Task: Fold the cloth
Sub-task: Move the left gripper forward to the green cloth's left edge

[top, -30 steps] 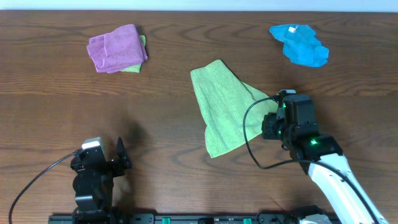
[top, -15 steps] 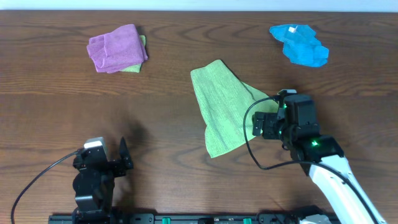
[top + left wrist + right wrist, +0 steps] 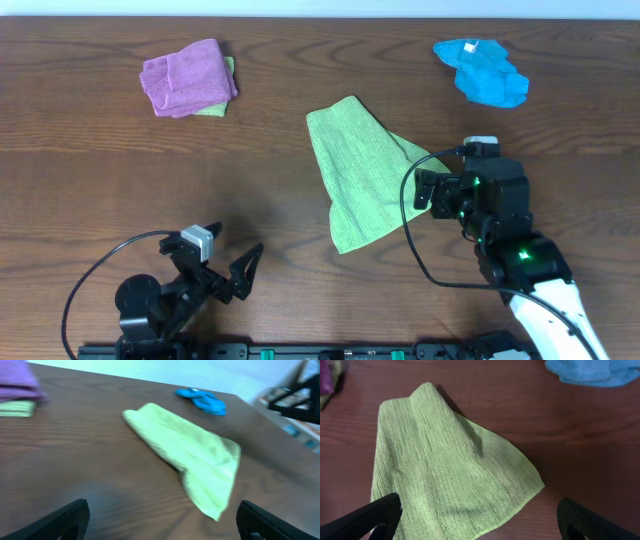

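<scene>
The light green cloth point(image 3: 365, 175) lies flat in the middle of the table, folded into a rough triangle, with nothing holding it. My right gripper point(image 3: 424, 192) hovers just off its right corner, open and empty. From the right wrist the cloth point(image 3: 450, 470) fills the left half of the picture, and the right gripper point(image 3: 480, 522) has its fingers spread wide over the cloth's lower edge. My left gripper point(image 3: 235, 255) is raised at the front left, open, well short of the cloth. The left wrist view is blurred, with the cloth point(image 3: 195, 462) ahead of the open left gripper point(image 3: 162, 522).
A folded purple cloth point(image 3: 185, 77) rests on another green cloth point(image 3: 222, 100) at the back left. A crumpled blue cloth point(image 3: 485, 72) lies at the back right. The right arm's black cable point(image 3: 410, 225) loops over the green cloth's right edge.
The right gripper opened, let go of the cloth's right corner and rose slightly. The left arm swung round, so its open gripper now points right toward the cloth.
</scene>
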`<state>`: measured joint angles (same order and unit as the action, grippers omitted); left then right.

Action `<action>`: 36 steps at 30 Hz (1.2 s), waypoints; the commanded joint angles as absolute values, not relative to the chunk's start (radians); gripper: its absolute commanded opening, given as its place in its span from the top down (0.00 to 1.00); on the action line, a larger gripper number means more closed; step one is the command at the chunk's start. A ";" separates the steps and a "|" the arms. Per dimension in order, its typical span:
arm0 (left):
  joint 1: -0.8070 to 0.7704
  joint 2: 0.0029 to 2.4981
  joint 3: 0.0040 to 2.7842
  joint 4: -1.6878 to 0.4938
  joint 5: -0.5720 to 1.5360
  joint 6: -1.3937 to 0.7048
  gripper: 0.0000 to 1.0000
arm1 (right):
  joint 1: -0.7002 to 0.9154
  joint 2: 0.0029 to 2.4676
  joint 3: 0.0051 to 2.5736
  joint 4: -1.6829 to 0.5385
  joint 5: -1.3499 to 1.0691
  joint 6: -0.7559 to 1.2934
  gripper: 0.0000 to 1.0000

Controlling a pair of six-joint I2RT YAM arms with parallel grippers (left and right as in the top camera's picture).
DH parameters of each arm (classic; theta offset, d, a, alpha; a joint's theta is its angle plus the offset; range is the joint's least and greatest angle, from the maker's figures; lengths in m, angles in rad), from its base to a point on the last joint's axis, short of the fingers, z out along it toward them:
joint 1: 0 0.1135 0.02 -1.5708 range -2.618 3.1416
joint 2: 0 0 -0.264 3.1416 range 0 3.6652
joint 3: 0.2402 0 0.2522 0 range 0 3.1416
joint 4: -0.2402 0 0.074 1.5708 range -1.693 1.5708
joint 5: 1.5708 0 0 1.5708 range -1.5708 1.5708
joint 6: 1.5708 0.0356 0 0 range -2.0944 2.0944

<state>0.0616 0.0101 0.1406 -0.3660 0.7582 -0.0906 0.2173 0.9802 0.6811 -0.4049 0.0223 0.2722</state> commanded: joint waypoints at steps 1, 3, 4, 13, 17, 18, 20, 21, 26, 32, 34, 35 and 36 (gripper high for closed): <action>0.059 0.004 0.130 -0.357 0.896 -0.117 0.05 | 0.209 0.962 0.687 -0.400 0.022 0.277 0.01; 0.059 0.004 0.130 -0.339 0.918 -0.117 0.05 | 0.209 0.962 0.687 -0.400 0.008 0.277 0.01; 0.059 0.004 0.130 -0.327 0.915 -0.118 0.05 | 0.209 0.962 0.687 -0.400 -0.004 0.277 0.01; 0.057 0.014 0.126 -0.146 0.708 -0.448 0.05 | 0.209 0.962 0.687 -0.368 -0.126 0.252 0.01; 0.056 0.094 0.127 -0.026 0.735 -0.549 0.05 | 0.209 0.962 0.687 -0.342 -0.139 0.254 0.01; 0.056 0.129 0.127 -0.022 0.738 -0.556 0.05 | 0.209 0.962 0.688 -0.339 -0.139 0.253 0.01; 0.055 0.219 0.127 0.002 0.764 -0.568 0.05 | 0.209 0.962 0.689 -0.337 -0.139 0.253 0.01; 0.050 0.273 0.127 0.032 0.777 -0.577 0.05 | 0.209 0.962 0.690 -0.336 -0.139 0.253 0.01; -0.027 0.580 0.172 0.231 0.801 -0.590 0.05 | 0.209 0.962 0.694 -0.326 -0.139 0.253 0.01; -0.187 0.931 0.351 0.245 0.793 -0.527 0.05 | 0.209 0.962 0.694 -0.332 -0.139 0.253 0.01; -0.261 1.046 0.432 0.244 0.782 -0.508 0.04 | 0.208 0.962 0.694 -0.333 -0.139 0.253 0.01; -0.296 1.098 0.473 0.242 0.773 -0.498 0.05 | 0.208 0.962 0.694 -0.333 -0.139 0.253 0.01; -0.329 1.152 0.516 0.240 0.765 -0.490 0.05 | 0.207 0.962 0.694 -0.333 -0.139 0.250 0.01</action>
<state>-0.2630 1.0573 0.4202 0.2390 0.7776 -0.5385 0.2169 0.9703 0.6815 -0.3317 -0.1352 0.2665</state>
